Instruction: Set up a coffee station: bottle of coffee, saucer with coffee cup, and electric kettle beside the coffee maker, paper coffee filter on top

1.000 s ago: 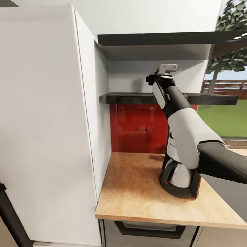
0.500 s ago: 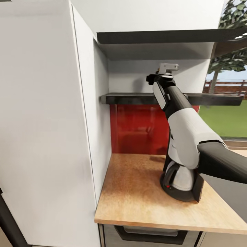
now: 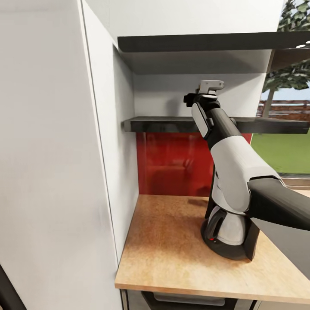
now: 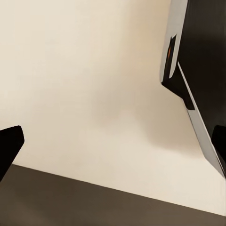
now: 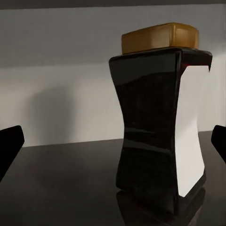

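The bottle of coffee (image 5: 160, 127), dark with a white side and a yellow-brown cap, stands upright on the dark glossy kitchen shelf (image 5: 61, 183). My right gripper (image 5: 114, 143) is open in front of it, one fingertip (image 5: 9, 146) on each side and well apart from the bottle. In the head view my right arm (image 3: 232, 163) reaches up to the kitchen shelf (image 3: 168, 124). The coffee maker (image 3: 228, 234) stands on the kitchen countertop (image 3: 172, 249), partly hidden behind that arm. My left gripper (image 4: 113, 143) is open and holds nothing.
A tall white cabinet (image 3: 56, 172) walls off the countertop's left end. A second dark shelf (image 3: 193, 41) hangs above the first, with a red backsplash (image 3: 172, 163) below. A window (image 3: 284, 129) is at the right. The left wrist view faces a beige surface and a dark panel (image 4: 197, 61).
The head camera has moved a little closer, so the cabinet looms larger and the countertop edge sits lower. My right arm holds the same pose.
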